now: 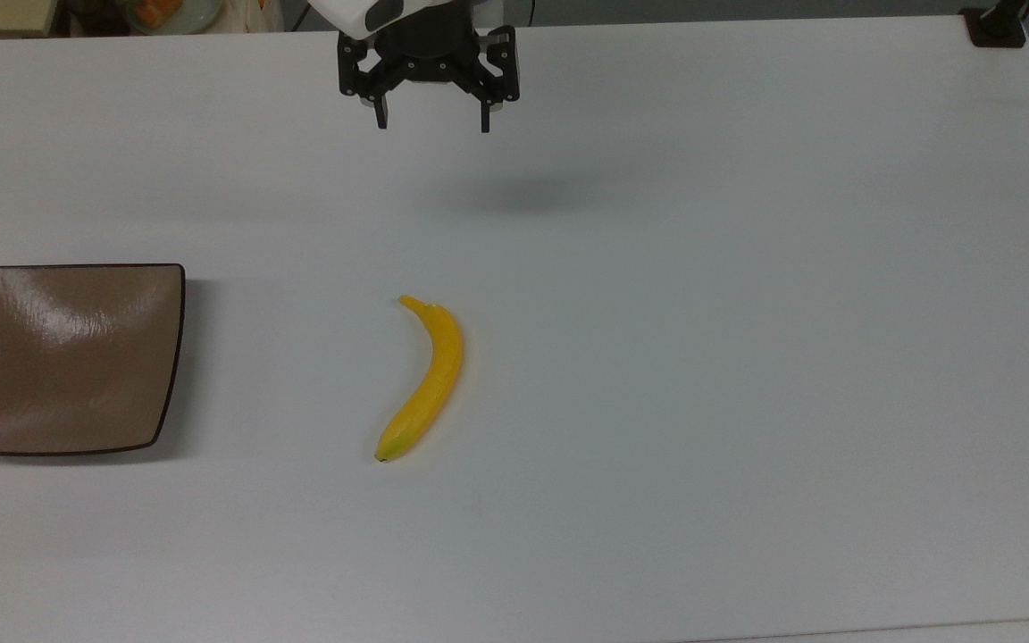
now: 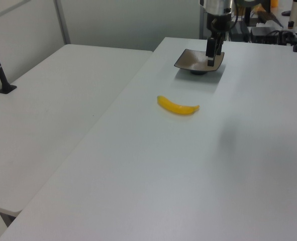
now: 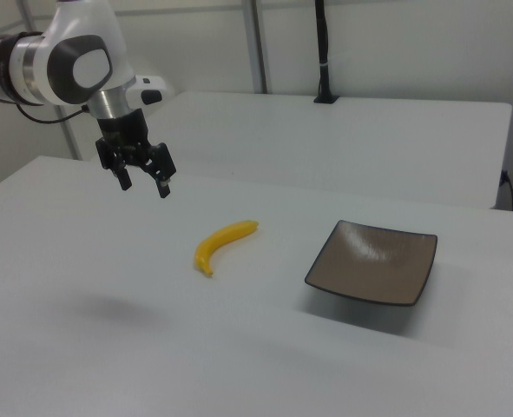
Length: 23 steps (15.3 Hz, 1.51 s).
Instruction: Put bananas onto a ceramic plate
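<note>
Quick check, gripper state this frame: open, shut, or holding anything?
Gripper: open, holding nothing, raised above the table. The banana lies on the table, apart from the plate.

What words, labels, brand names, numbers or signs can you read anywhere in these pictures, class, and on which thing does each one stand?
None can be read.
The banana carries no sticker or print.
The ceramic plate is plain glossy brown, unmarked.
The gripper and the white arm above it show no legible lettering.
The white table bears no writing.
</note>
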{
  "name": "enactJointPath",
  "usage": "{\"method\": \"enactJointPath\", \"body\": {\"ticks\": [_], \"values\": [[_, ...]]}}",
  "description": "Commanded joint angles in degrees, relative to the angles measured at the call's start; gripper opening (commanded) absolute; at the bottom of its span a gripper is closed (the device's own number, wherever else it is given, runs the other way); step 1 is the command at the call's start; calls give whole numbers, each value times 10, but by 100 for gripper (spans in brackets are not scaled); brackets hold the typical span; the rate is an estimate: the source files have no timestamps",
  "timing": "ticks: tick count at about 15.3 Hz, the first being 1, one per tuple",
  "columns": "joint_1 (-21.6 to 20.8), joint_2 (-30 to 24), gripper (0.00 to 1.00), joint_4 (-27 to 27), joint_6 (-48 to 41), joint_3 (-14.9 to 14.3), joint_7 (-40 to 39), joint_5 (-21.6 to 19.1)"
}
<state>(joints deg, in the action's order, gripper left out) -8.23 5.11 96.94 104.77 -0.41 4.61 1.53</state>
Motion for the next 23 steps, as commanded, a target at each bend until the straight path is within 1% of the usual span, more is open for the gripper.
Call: {"method": "enactJointPath", "body": {"ticks": [1,17,19,20,23], "values": [[-5,-9,100,11,-1,-1,12,10],[-5,-6,100,11,1,0,13,9],[-4,2,100,8,3,-1,13,8],[-5,7,100,8,19,-1,14,8],[-6,21,100,8,48,0,53,8]]}}
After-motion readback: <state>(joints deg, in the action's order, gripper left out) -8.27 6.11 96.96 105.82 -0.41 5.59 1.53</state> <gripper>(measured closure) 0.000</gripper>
